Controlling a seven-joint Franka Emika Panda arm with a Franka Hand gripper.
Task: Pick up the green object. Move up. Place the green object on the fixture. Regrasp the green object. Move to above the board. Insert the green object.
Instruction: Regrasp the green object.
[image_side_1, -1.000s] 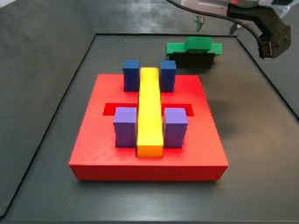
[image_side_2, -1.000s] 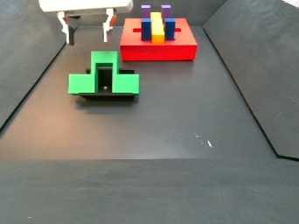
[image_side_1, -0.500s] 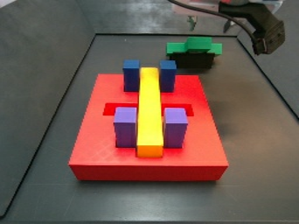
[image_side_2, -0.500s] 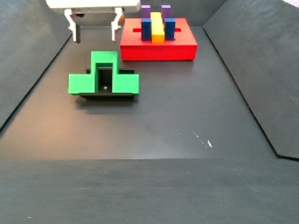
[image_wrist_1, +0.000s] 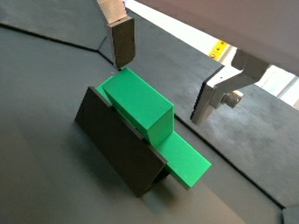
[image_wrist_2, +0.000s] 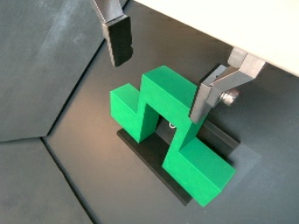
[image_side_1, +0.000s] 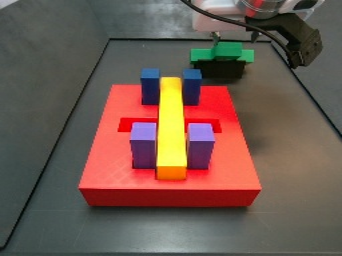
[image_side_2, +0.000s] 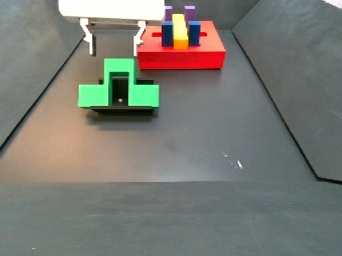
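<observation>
Green object (image_side_2: 118, 88): seated on the fixture (image_wrist_1: 117, 144), freed for regrasp.
Tool (image_wrist_2: 163, 66): spread, empty, above the piece, fingers (image_wrist_1: 121, 39) apart.
Board (image_side_1: 168, 172): well apart, slot awaiting insertion.

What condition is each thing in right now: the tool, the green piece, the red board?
tool: open, empty, above the green object
green object: resting on the fixture, not held
fixture: on the floor, carrying the green object
board: holds yellow bar, purple and blue blocks
</observation>
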